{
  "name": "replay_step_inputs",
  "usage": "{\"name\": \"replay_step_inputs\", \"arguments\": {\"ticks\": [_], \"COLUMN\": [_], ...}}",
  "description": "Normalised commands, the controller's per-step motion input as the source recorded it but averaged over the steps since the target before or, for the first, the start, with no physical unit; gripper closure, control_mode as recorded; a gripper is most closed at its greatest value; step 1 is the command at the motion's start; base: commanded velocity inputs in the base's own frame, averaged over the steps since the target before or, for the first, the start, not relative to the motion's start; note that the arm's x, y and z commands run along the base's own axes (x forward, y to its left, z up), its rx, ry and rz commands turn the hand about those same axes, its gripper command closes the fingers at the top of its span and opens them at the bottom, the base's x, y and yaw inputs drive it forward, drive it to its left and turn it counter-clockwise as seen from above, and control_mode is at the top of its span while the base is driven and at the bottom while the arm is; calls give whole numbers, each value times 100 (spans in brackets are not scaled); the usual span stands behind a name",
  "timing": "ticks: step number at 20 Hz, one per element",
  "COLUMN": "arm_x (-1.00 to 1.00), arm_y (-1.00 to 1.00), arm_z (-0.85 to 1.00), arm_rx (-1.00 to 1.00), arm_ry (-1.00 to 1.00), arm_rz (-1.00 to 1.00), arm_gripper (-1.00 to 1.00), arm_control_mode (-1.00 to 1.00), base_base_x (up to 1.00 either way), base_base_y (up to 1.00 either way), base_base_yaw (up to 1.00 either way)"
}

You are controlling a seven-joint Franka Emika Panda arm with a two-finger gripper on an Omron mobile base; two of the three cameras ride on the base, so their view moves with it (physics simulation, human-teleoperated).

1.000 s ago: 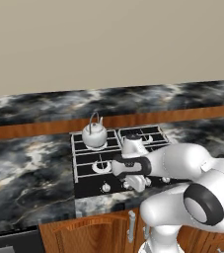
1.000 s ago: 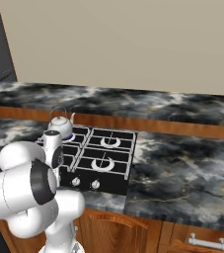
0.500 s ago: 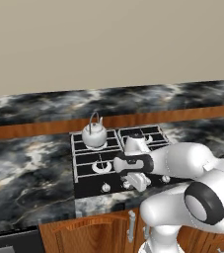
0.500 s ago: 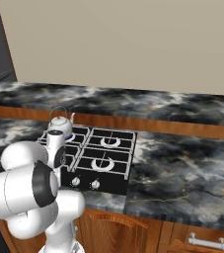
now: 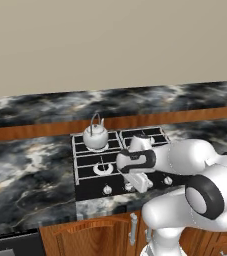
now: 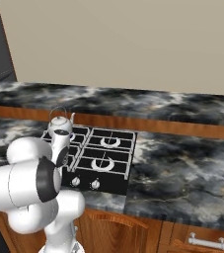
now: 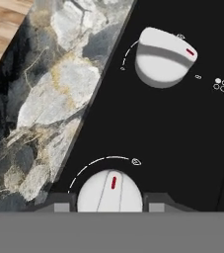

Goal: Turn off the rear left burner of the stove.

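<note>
— Nearest the camera on the hand, what?

— Fingers [image 7: 110, 203] open wide around the near knob [image 7: 110, 190], one dark tip to each side of it. Red mark on top, pointing away from the hand, under a thin white arc printed on the black panel.

— And from the base?

— Same pose, seen from above at the front edge of the stove [image 5: 92, 181]: fingers [image 5: 138, 184] pointing down among the row of small silver knobs, white hand bent over them.

— Beyond that knob?

— Second knob [image 7: 165, 57] a little further along the panel, apart from the first, its red mark turned off to one side. Beside both, the veined dark marble of the desk [image 7: 49, 99], then a strip of pale wooden floor at the corner of the hand view.

— Further back on the cooktop?

— Front left burner [image 5: 103, 169] bare, silver ring under pale grate bars. Behind it, the rear left burner, toward the stove's back left corner, with a silver kettle [image 5: 95, 136] standing upright on its grate; ring itself hidden beneath, so cannot tell its state. Front right burner [image 6: 103, 163] and rear right burner [image 6: 110, 142] uncovered.

— Past the stove?

— Wooden band [image 5: 35, 131] along the back of the desk, a raised marble ledge above it, then plain beige wall [image 5: 110, 45].
</note>
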Motion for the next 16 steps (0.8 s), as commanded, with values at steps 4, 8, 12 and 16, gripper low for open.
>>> {"name": "replay_step_inputs", "arguments": {"ticks": [4,8,12,16], "arm_x": [19,7,1,0], "arm_y": [0,0,0,0], "arm_z": [-10,-17,-4,-3], "arm_rx": [0,0,0,2], "arm_ry": [0,0,0,0], "arm_rz": [0,0,-2,-16], "arm_gripper": [100,100,100,100], "arm_control_mode": [-100,-100,-100,-100], "base_base_x": [0,0,0,0], "base_base_y": [0,0,0,0], "base_base_yaw": [0,0,0,0]}}
